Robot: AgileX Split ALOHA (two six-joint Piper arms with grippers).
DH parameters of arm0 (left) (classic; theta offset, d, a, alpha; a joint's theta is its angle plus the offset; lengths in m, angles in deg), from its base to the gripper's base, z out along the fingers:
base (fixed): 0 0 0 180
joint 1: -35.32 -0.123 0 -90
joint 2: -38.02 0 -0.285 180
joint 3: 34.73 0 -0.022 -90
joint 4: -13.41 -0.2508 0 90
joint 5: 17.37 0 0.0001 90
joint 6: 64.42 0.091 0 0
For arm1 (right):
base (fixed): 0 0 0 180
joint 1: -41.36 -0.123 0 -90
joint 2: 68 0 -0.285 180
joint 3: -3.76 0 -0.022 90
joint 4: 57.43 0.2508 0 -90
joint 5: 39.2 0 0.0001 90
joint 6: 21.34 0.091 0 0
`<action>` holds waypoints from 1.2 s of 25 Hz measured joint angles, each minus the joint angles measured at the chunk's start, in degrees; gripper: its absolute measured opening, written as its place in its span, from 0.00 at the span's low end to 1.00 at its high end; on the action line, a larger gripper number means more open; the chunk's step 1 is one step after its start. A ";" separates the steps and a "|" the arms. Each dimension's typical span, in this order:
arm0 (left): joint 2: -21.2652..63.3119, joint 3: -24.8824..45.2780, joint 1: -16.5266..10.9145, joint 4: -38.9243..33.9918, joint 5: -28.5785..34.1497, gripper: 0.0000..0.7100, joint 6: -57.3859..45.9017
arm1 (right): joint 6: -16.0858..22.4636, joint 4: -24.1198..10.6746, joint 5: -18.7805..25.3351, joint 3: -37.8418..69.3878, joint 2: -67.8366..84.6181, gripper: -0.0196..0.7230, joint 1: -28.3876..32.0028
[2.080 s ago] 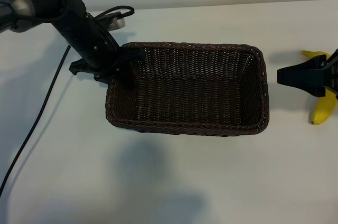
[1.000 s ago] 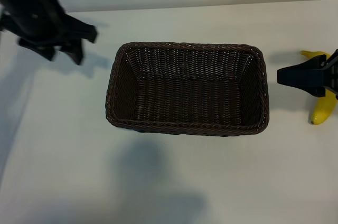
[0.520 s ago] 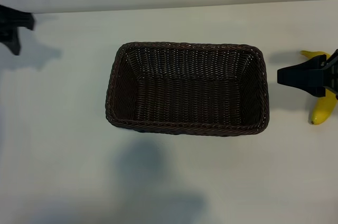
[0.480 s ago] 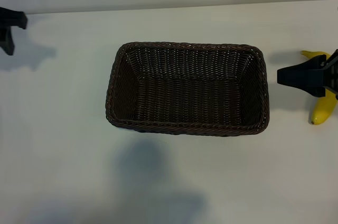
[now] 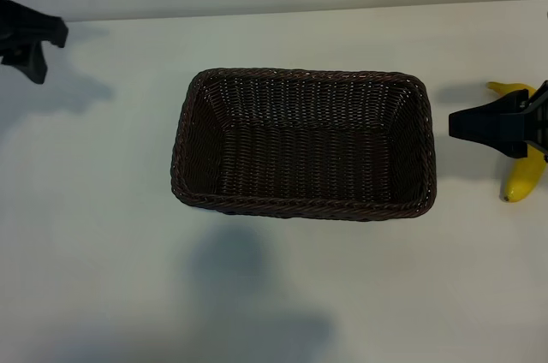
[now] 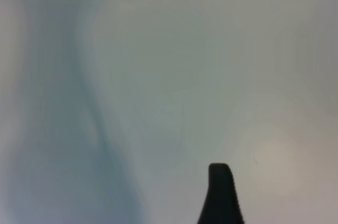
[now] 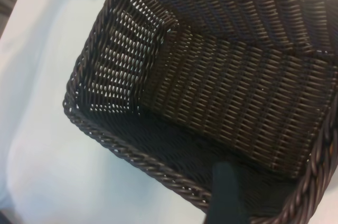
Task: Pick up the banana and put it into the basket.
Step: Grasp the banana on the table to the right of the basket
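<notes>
The dark brown wicker basket point(image 5: 304, 80) stands in the middle of the white table, with nothing inside it. The yellow banana point(image 5: 524, 176) lies on the table to the basket's right, at the picture's edge. My right gripper point(image 5: 455, 123) hovers over the banana's middle and hides it, pointing at the basket's right end. It is open and holds nothing. In the right wrist view one dark finger point(image 7: 227, 192) shows before the basket point(image 7: 127, 152). My left gripper point(image 5: 44, 53) is at the far left back corner, open over bare table, with one finger point(image 6: 221, 195) in view.
The table's back edge point(image 5: 282, 10) runs behind the basket. White tabletop point(image 5: 257, 294) stretches in front of the basket and to its left, with soft shadows on it.
The left arm has pulled away from the basket's left end to the far left back corner, then edged slightly back into view. The right gripper, basket and banana have not moved.
</notes>
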 joint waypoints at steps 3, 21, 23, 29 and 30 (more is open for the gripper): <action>6.24 5.98 0.00 -3.10 0.00 0.79 -0.85 | 0.00 0.00 0.00 0.00 0.00 0.73 0.00; 57.54 46.03 0.00 -3.66 -4.09 0.79 -5.63 | 0.00 0.00 0.04 0.00 0.00 0.73 0.00; 62.24 48.48 0.00 -3.27 -5.43 0.79 -5.63 | 0.00 0.00 0.04 0.00 0.00 0.73 0.00; 73.32 53.51 0.00 -0.20 -6.55 0.79 -5.57 | 0.00 0.00 0.04 0.00 0.00 0.73 0.00; 74.30 53.53 0.00 -0.03 -6.55 0.79 -5.51 | 0.00 0.00 0.04 0.00 0.00 0.73 0.00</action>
